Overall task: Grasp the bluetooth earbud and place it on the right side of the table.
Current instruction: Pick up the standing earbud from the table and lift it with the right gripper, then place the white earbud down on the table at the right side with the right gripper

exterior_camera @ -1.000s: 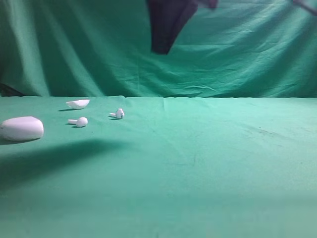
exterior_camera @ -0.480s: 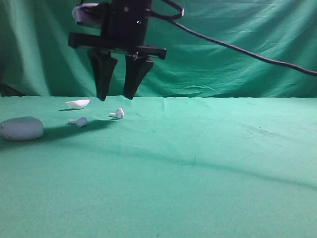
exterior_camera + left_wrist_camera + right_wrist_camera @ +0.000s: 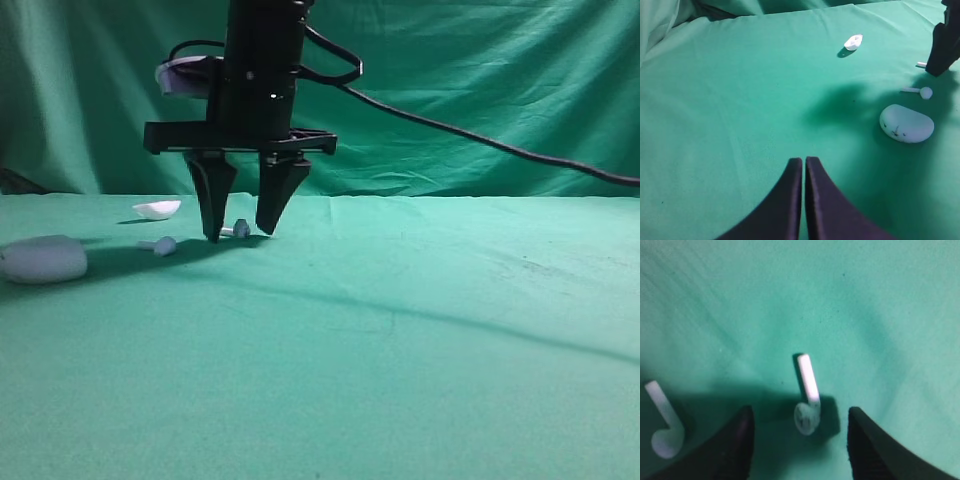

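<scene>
our left gripper (image 3: 803, 175) waits with its jaws together, parked well apart from the work. our right gripper (image 3: 240, 232) hangs with jaws apart, straddling the bluetooth earbud (image 3: 807, 395) so closing should catch it; it lies on the table (image 3: 420, 340) between the tips. the right wrist view shows the twin earbud (image 3: 662, 427) just left of the left finger; the left wrist view alone shows the case (image 3: 906, 123) clearly.

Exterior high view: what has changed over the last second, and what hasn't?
The right gripper came into view from above and dropped, jaws open, until its fingertips straddle the bluetooth earbud near the table. Nothing is grasped yet. The other earbud, the case and the case lid stayed put.
</scene>
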{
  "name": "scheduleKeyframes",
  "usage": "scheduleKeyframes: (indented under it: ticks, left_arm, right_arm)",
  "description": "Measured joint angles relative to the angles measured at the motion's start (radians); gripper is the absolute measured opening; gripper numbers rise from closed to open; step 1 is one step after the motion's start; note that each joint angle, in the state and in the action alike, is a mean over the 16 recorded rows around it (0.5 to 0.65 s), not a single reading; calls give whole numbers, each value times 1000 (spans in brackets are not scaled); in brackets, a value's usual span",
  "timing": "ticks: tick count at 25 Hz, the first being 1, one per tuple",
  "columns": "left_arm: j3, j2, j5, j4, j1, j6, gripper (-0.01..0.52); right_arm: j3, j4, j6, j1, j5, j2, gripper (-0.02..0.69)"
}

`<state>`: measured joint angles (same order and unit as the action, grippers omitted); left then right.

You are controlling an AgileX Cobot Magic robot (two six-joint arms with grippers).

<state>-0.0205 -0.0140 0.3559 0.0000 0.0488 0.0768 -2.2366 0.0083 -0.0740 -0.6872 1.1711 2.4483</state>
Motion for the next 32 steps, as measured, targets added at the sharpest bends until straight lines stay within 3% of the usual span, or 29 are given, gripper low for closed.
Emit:
scheduleKeyframes:
  ticks: [6, 21, 32]
  left_arm:
    - [0, 0, 0, 0, 0, 0, 0]
    - [0, 0, 0, 0, 0, 0, 0]
    - [0, 0, 0, 0, 0, 0, 0]
  right_arm:
    - [-4, -8, 22, 0, -24, 18, 348]
    - [-34, -24, 41, 1, 15, -4, 101]
    - [52, -52, 40, 71, 73, -273, 94]
